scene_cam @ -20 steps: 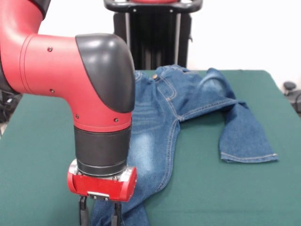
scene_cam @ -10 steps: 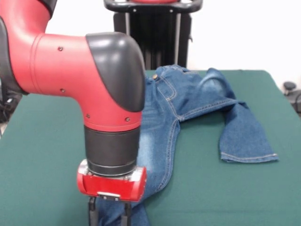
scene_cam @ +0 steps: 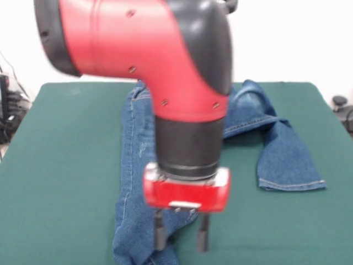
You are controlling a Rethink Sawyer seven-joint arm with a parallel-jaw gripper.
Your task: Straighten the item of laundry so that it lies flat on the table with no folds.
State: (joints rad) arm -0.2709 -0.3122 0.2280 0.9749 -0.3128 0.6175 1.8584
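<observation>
gripper (scene_cam: 180,238): hanging low at the near edge, fingers apart, holding nothing
jeans (scene_cam: 135,182): one leg running toward us under it, the other bending away right, doubled over
table (scene_cam: 60,165): green top
tip: probably grab that bent leg's hem, pull outward slowly

You see blue denim jeans (scene_cam: 138,165) with paler faded patches and tan stitching along seams and hem, lying on a plain dark green table (scene_cam: 60,165). The arm (scene_cam: 143,49) is red with black joints; its gripper (scene_cam: 181,236) has dark fingers.
</observation>
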